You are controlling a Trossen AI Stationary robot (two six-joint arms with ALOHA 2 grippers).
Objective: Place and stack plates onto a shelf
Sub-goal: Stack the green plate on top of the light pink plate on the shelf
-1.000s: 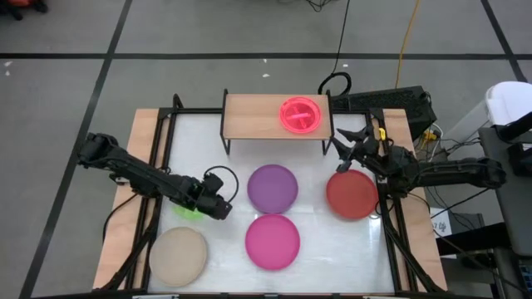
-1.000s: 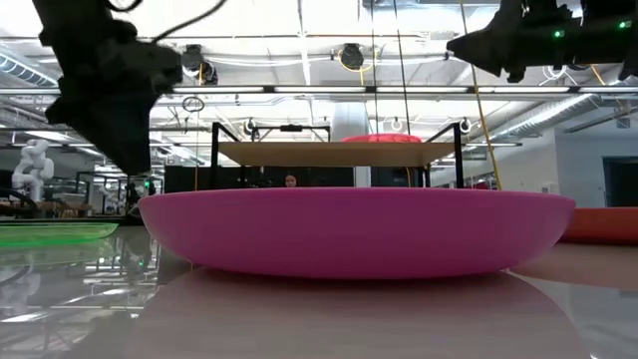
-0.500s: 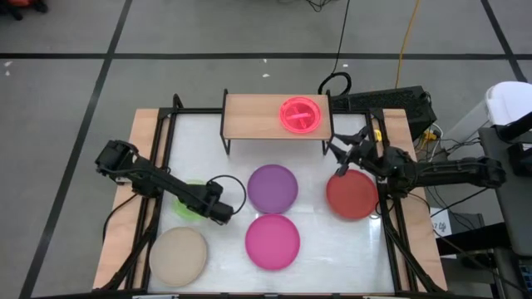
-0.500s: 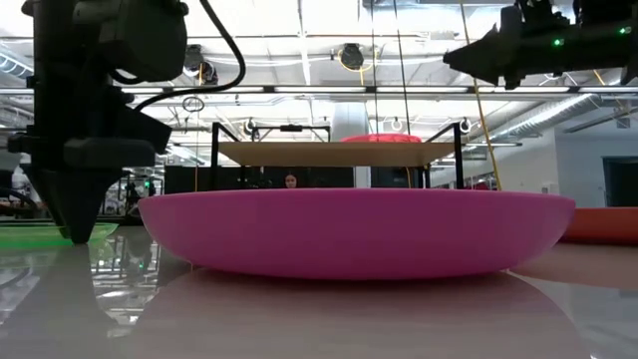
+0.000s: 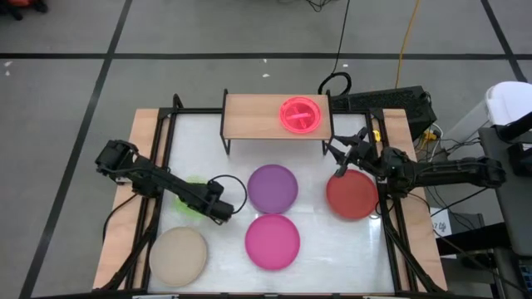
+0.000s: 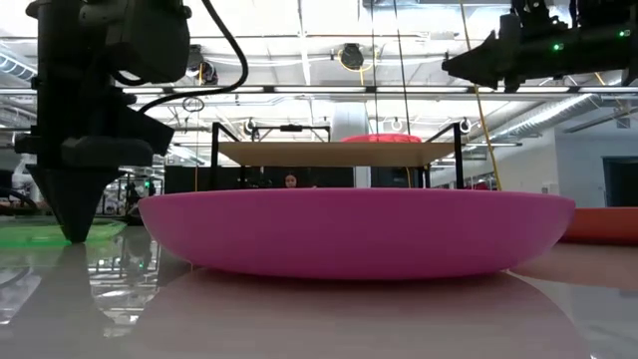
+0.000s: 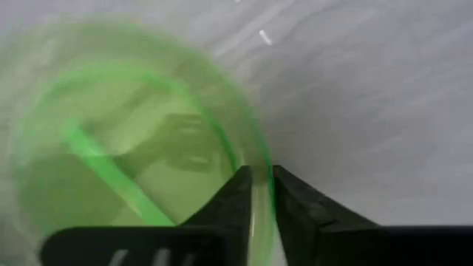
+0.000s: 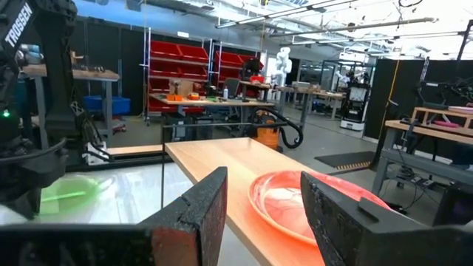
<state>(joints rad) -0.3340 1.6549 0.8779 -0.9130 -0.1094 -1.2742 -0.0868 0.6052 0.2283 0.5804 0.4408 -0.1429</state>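
Left gripper (image 7: 256, 193) pinching rim of green plate (image 7: 133, 155) at table's left – thin-edge grip risking slipping during lift. Right gripper (image 8: 260, 201), fingers apart, hovering near shelf (image 5: 253, 115) – possibly bumping pink plate (image 5: 299, 114).

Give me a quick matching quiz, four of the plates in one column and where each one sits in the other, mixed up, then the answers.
Plates:
1. pink plate
2. green plate
3. beige plate
4. red plate

Places:
A. on the table's near left corner
B. on the shelf
C. under the right gripper
D. rim between the left gripper jaws

Pairs: 1-B, 2-D, 3-A, 4-C
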